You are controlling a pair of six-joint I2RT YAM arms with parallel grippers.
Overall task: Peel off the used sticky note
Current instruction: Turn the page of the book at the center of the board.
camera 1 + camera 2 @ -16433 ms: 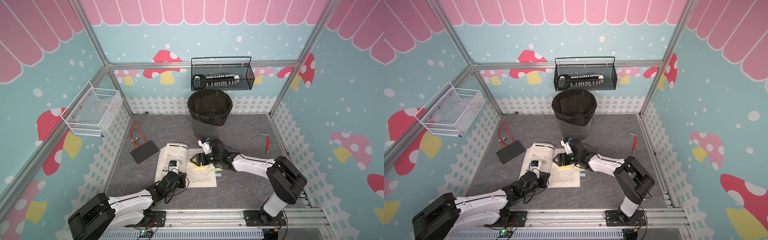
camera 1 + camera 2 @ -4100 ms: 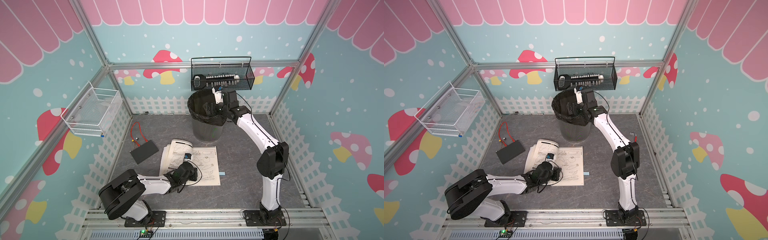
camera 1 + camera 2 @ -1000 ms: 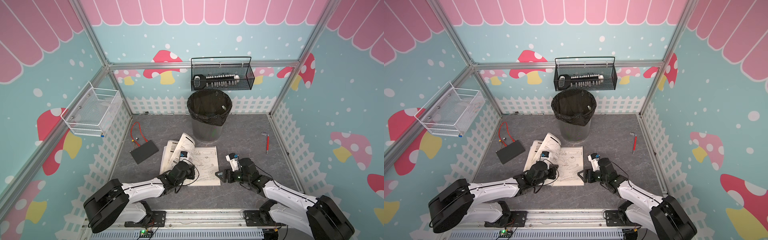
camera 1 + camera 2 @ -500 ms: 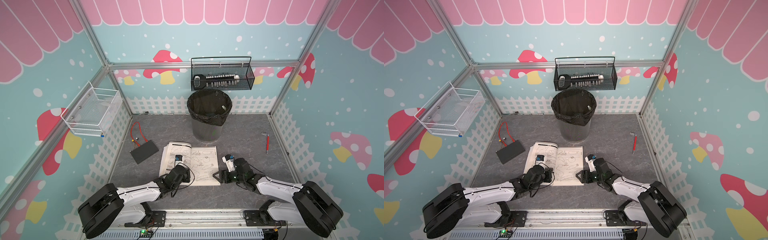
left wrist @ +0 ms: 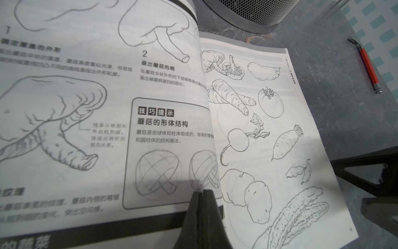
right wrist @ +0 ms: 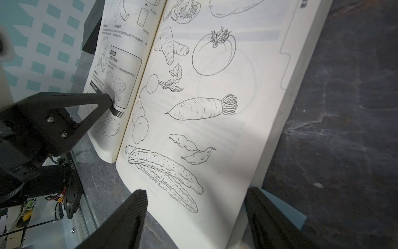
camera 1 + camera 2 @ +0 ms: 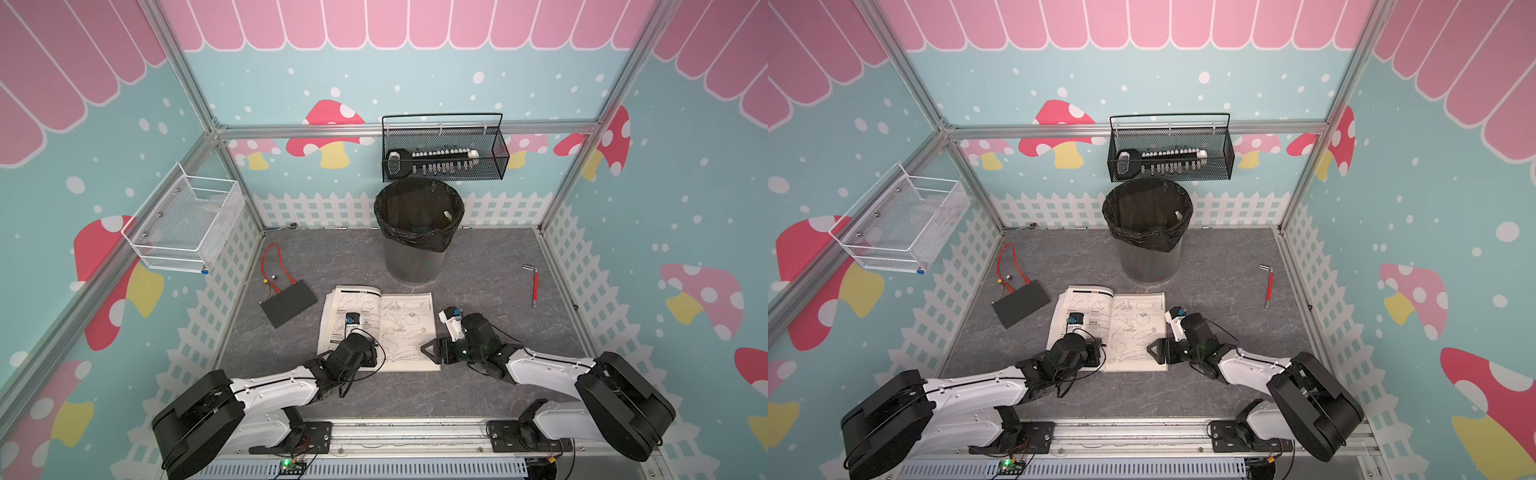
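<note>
An open drawing book [image 7: 409,316] lies flat on the grey floor in both top views [image 7: 1138,320]. My left gripper [image 5: 202,190] is shut and empty, its tips resting on the left page by the spine. It also shows in the right wrist view [image 6: 107,99]. My right gripper [image 6: 197,190] is open and straddles the book's near right corner. In a top view this right gripper [image 7: 430,356] points left at the corner. A pale blue sticky note [image 6: 288,212] pokes out from under that corner, beside one finger. The top views hide it.
A black-lined trash bin [image 7: 417,232] stands behind the book. A black box with red wires [image 7: 289,305] lies left of it, a red-handled hex key [image 7: 535,286] right. A black wire basket [image 7: 444,153] and a white one [image 7: 187,224] hang on the walls.
The page that stood lifted a second ago now lies flat under my left gripper. My right gripper has edged left onto the book's near right corner.
</note>
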